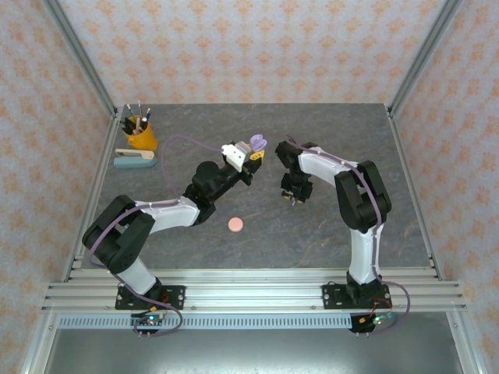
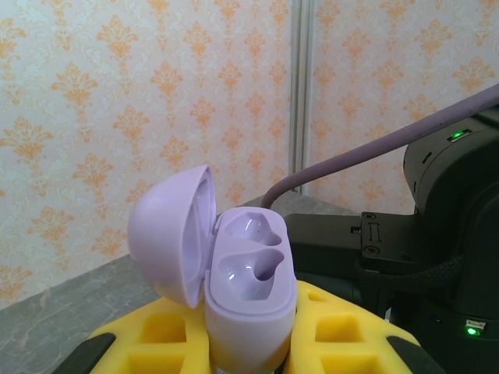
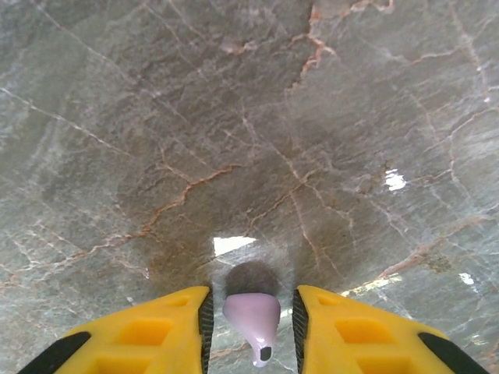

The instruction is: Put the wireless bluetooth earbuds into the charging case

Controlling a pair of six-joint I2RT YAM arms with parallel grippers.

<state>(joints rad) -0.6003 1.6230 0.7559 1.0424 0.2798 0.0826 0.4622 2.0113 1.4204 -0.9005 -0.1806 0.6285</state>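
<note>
Your left jaws clamp the open case (image 2: 249,304), 2 wells empty; right of the case, your right jaws stand narrow, flanking 1 earbud (image 3: 253,315) with slight gaps.

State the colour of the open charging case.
Pale purple; the charging case shows best in the left wrist view.

left arm (image 1: 164,210): white links, black joints | right arm (image 1: 360,249): same | purple cable (image 1: 183,141) along each | fingers (image 3: 156,331): yellow, square-recessed, black-edged | wrist housing (image 2: 452,183): black, green LED (image 2: 454,136) lit | black bases (image 1: 152,296) on rail (image 1: 249,290)
</note>
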